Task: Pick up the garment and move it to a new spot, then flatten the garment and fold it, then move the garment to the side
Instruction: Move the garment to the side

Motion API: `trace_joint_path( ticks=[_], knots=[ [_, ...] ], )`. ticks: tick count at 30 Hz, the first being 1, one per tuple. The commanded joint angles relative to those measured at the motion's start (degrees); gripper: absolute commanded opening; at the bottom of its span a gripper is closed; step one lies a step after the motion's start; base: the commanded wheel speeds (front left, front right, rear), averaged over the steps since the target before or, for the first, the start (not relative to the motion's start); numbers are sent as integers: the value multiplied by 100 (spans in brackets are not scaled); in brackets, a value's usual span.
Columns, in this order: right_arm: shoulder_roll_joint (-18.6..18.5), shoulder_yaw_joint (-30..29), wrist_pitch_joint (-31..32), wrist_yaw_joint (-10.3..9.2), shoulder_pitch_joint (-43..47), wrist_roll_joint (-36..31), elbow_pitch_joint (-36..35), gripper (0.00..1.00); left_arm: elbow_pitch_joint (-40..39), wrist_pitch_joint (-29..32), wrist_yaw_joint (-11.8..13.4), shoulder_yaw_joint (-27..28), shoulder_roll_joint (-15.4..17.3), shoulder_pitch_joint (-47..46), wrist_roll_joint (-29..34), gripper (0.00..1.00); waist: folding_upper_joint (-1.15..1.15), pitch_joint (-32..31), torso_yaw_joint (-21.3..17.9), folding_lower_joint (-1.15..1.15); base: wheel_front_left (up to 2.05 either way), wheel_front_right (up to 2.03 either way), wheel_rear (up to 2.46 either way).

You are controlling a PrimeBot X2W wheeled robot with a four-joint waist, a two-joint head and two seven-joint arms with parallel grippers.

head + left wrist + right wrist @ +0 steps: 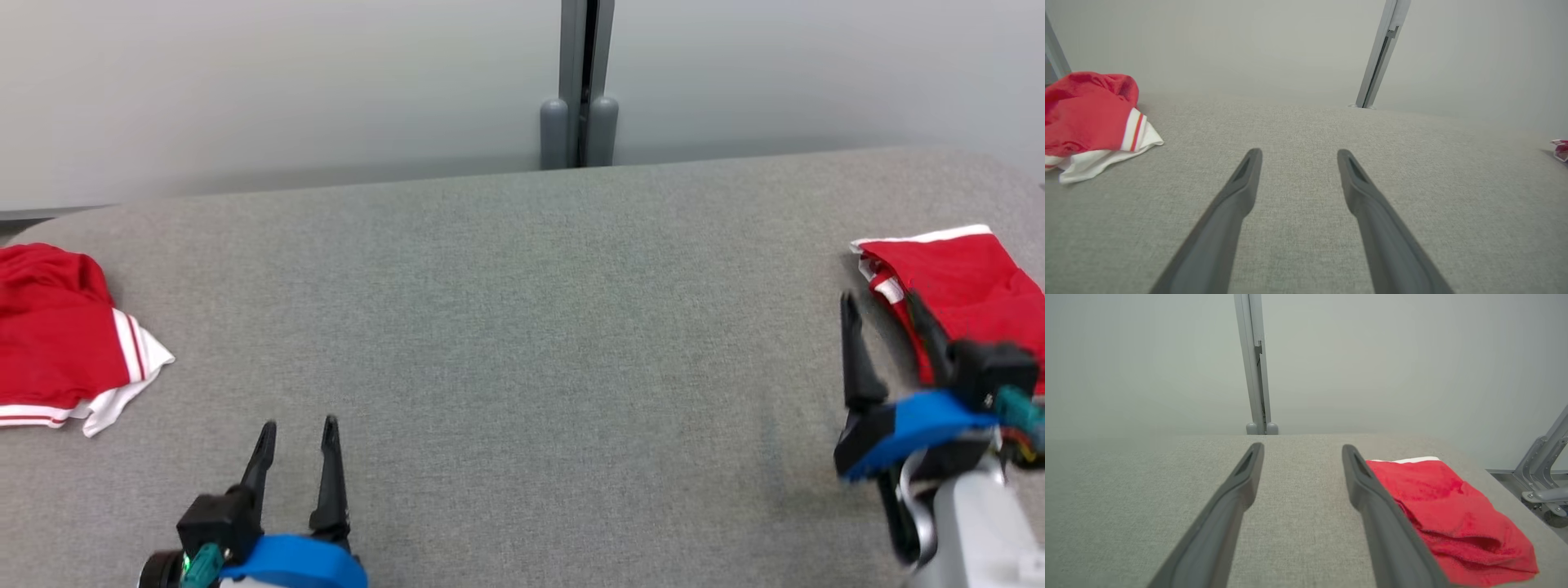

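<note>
Head view puts the folded red garment at the table's right edge, just beside the right claw, spread and empty; the left claw is spread too. Soft, light and limp, it probably pinches best at a hemmed corner.

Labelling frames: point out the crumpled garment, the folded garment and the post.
crumpled garment (53,327), head view, red body
folded garment (1453,508), right wrist view, red top layer
post (572,65), head view, grey shaft
</note>
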Motion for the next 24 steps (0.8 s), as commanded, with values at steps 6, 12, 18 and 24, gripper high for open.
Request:
trace_joint_path(
  ticks=[6, 12, 18, 24],
  knots=[
    [152, 400, -369, 1, 1175, 211, -433, 100, 99, -102, 91, 68, -52, 421, -70, 100, 0, -261, 182, 2, 0, 0, 0],
    [152, 819, -622, 1, 1752, 611, -564, 100, 109, -119, 81, -11, -117, 523, -68, 100, 0, -438, 283, 2, 0, 0, 0],
    [156, 1095, -765, 1, 1889, 779, -477, 100, 77, -135, 62, -107, -156, 483, -3, 100, 0, -504, 313, 2, 0, 0, 0],
    [151, 1134, -809, 1, 1865, 722, -395, 100, 85, -139, 98, -150, -125, 504, 46, 100, 0, -551, 334, 2, 0, 0, 0]
  ],
)
